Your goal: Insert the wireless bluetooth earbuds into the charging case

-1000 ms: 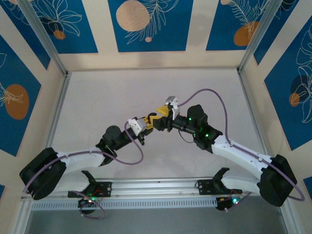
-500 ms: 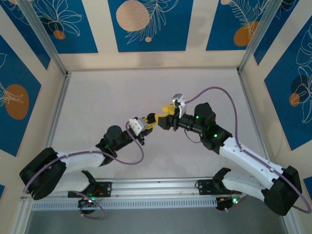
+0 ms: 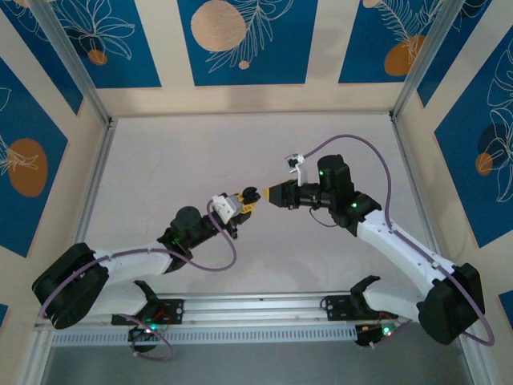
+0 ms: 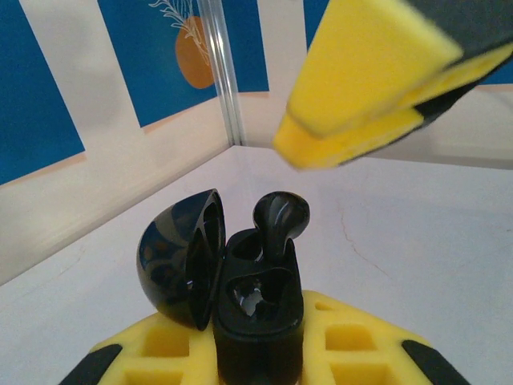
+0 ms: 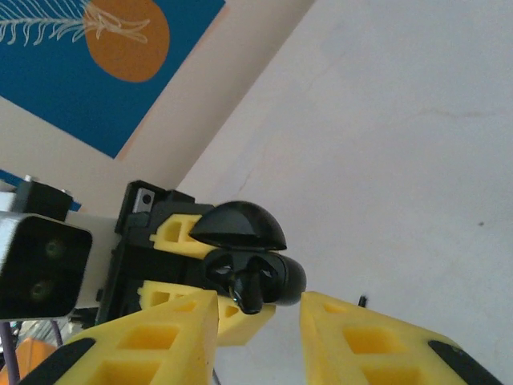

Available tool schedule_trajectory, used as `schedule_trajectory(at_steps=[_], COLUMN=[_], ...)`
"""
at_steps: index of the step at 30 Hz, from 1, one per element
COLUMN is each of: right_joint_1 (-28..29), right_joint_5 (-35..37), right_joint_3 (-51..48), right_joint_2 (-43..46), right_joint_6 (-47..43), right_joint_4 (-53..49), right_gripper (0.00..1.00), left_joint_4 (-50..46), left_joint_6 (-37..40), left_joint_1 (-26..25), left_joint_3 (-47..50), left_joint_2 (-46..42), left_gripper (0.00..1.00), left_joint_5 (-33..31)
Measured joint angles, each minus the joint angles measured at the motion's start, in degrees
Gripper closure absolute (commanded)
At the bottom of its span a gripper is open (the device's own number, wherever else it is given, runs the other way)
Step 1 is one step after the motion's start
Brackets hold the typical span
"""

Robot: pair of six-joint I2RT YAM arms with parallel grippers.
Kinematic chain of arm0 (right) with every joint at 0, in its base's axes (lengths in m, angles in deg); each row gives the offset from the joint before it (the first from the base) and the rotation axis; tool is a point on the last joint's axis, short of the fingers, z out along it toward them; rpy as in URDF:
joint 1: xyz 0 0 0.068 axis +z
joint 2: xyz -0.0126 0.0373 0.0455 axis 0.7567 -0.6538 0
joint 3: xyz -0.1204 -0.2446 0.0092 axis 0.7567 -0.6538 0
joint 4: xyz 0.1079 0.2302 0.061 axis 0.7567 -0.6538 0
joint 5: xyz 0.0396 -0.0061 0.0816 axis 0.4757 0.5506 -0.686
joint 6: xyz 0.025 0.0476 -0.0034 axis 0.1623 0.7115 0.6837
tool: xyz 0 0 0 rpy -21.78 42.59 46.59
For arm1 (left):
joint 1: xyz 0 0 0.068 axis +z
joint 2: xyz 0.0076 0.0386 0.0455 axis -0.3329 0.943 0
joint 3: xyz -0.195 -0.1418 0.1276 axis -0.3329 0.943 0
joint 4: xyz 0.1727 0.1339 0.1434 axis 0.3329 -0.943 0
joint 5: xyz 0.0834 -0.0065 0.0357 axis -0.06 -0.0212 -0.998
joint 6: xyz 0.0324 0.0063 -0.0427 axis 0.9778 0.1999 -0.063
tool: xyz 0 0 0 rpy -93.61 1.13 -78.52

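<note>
1. Build of left arm (image 3: 132, 258) and right arm (image 3: 401, 245): white link shells, black joint housings.
2. Purple cable (image 3: 342, 137) runs along each arm.
3. Green LEDs (image 3: 324, 170) lit on joints and bases.
4. On left gripper (image 3: 248, 200) and right gripper (image 3: 269, 195): yellow fingers (image 5: 168, 337), square recesses, black corner tips.
5. White camera block (image 3: 227, 207) at wrist.

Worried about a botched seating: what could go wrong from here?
The earbud stands proud of its pocket in the case; an off-centre push from the right tool could tip it out. The open lid sits right beside it and might get knocked. The left tool holds the case low, so a hard push may twist it.
</note>
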Motion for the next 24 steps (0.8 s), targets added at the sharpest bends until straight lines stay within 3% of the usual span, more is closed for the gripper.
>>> schedule_trajectory(at_steps=[8,24], right_joint_1=[-0.09,-0.11], right_joint_5=[-4.28,-4.81], right_joint_3=[0.04,1.95], right_joint_2=[-2.05,-5.07], right_joint_6=[1.31,1.53], right_joint_4=[0.26,0.46], right_gripper=[0.69,0.81], left_joint_4=[-0.76,-1.88], left_joint_6=[0.0,0.02], left_joint_1=[0.0,0.02], left_joint_3=[0.0,0.0], left_joint_2=[-0.5,-0.76], left_gripper=[0.8,0.8], left_joint_5=[0.04,0.07])
